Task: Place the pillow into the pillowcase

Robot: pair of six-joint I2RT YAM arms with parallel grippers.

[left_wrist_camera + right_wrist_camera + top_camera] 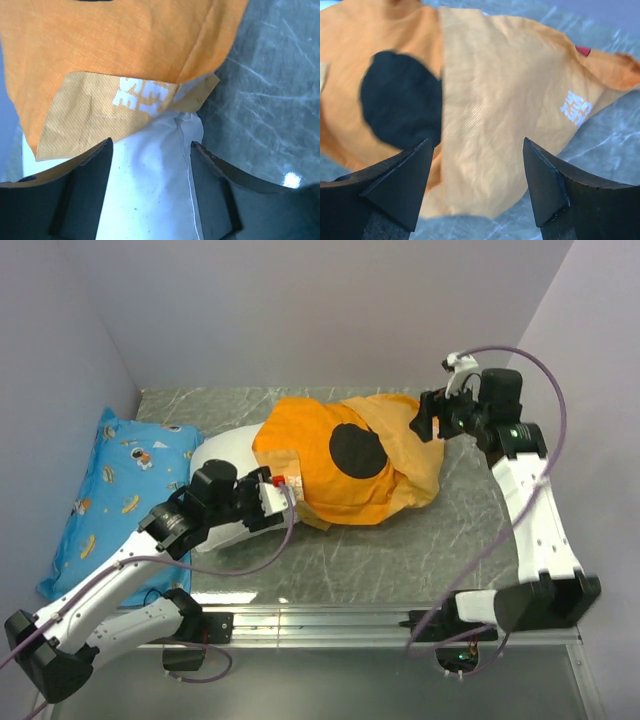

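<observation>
The orange pillowcase (350,455) with a black round patch lies crumpled mid-table, draped over the right part of the white pillow (225,455), whose left end sticks out. My left gripper (278,488) is open at the pillowcase's near left edge. In the left wrist view its fingers (95,170) straddle the pillow's white corner (150,175), just below the pillowcase's folded hem (120,60). My right gripper (425,418) is open and empty, raised above the pillowcase's right end (510,100).
A blue cartoon-print pillow (115,490) lies along the left wall. Grey marble tabletop (470,510) shows to the right and in front. Walls close in at the left, back and right.
</observation>
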